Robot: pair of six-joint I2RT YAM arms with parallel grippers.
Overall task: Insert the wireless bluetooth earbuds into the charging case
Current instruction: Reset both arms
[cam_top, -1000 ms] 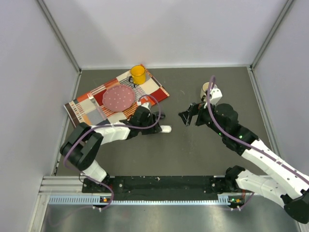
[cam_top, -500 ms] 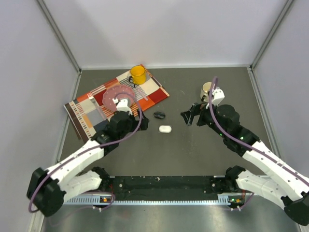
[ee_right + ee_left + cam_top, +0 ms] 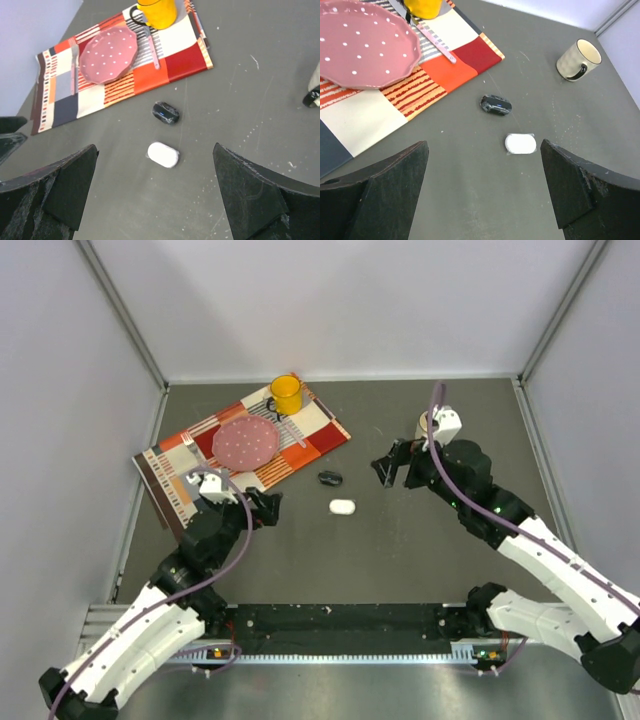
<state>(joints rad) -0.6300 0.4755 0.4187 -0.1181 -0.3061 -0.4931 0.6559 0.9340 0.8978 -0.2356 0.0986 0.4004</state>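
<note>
White charging case lies on the bare counter between the two arms. The black charging case sits near it without touching, on the side toward the placemat. You cannot tell from any view whether earbuds are inside either case.

Check each wrist view for its own hand. The left hand has its fingers spread wide and holds nothing; both cases show in the gap, farther out on the counter. The right hand is likewise spread wide and holds nothing.

The top view shows both arms together, with the hands well apart from the cases on either side. The left wrist view shows the cream mug whole; the right wrist view catches only its edge. The right wrist view shows the whole placemat with the pink dotted plate, yellow mug and fork; the left wrist view crops it.
</note>
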